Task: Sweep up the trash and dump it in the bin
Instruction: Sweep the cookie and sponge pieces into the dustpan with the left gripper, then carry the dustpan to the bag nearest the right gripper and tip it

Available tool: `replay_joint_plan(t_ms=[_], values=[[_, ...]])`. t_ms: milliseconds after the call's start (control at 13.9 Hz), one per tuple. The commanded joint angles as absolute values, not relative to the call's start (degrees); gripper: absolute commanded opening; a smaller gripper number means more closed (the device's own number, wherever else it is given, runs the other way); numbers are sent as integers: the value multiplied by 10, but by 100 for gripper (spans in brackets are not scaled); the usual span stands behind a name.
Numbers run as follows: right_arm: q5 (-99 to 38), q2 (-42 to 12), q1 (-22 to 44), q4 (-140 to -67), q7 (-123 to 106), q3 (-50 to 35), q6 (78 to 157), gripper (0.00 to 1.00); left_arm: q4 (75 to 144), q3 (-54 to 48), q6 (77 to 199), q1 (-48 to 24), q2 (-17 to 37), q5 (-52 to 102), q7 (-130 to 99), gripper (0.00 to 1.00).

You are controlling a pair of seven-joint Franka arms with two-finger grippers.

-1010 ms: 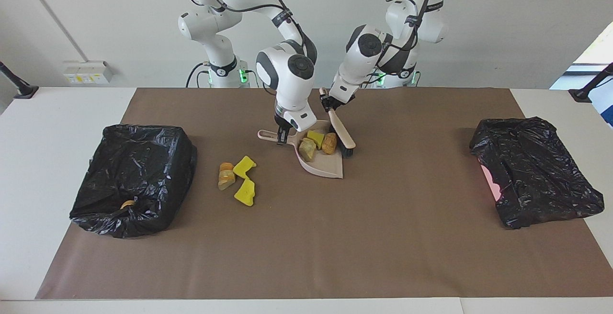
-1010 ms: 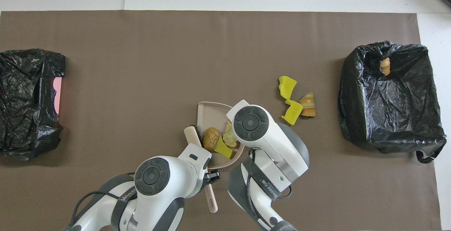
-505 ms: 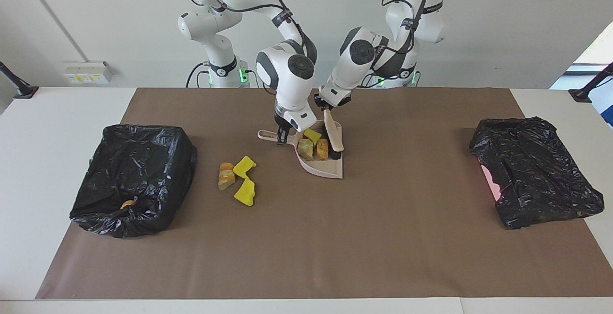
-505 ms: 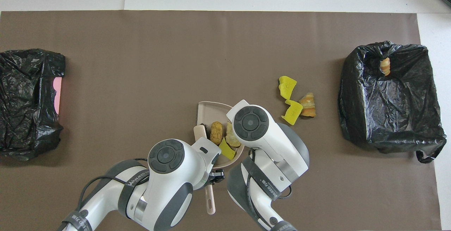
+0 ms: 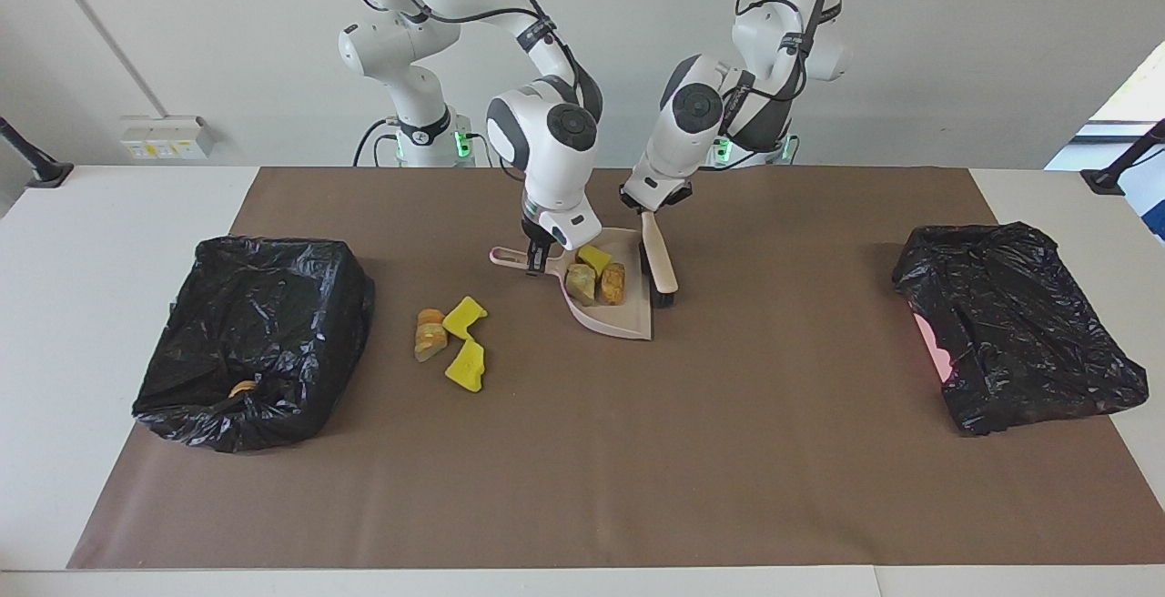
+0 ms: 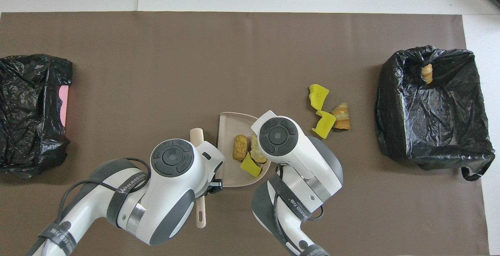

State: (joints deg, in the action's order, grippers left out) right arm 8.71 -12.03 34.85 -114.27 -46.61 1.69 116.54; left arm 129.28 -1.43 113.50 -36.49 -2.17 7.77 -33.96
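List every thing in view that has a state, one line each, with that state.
Dustpan: flat on the mat, holding three scraps, handle gripped.
Brush: gripped, tilted, bristles down beside the dustpan.
Left gripper: shut on the brush.
Right gripper: shut on the dustpan's handle.
Three loose scraps: on the mat, unswept.
Open bin: one scrap inside.
Other bin: bag crumpled over it.

Three scraps [image 5: 598,278] are held in the dustpan [image 5: 623,319]; three more scraps [image 5: 452,340] lie near the open bin [image 5: 255,342].
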Motion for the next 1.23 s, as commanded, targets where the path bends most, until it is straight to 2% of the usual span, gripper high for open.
replay_joint_plan(t_ms=[0,216,505,938,1154], values=[[98,-110,333,-1145,-425,17,1161,0,1319,-22,1129,-373,-53,59,-345,0],[98,-91,304,-1118,-421,17,1124,0,1358,-25,1141,-414,-83,59,-379,0],[98,-47,223,-1093,-458,18,1082,0,1396,-26,1178,-516,-107,60,-508,0],[98,-59,88,-980,-517,19,976,0,1425,-27,1225,-597,-113,106,-546,0],[113,-90,10,-945,-639,20,978,0,1426,-27,1226,-596,-110,147,-536,0]])
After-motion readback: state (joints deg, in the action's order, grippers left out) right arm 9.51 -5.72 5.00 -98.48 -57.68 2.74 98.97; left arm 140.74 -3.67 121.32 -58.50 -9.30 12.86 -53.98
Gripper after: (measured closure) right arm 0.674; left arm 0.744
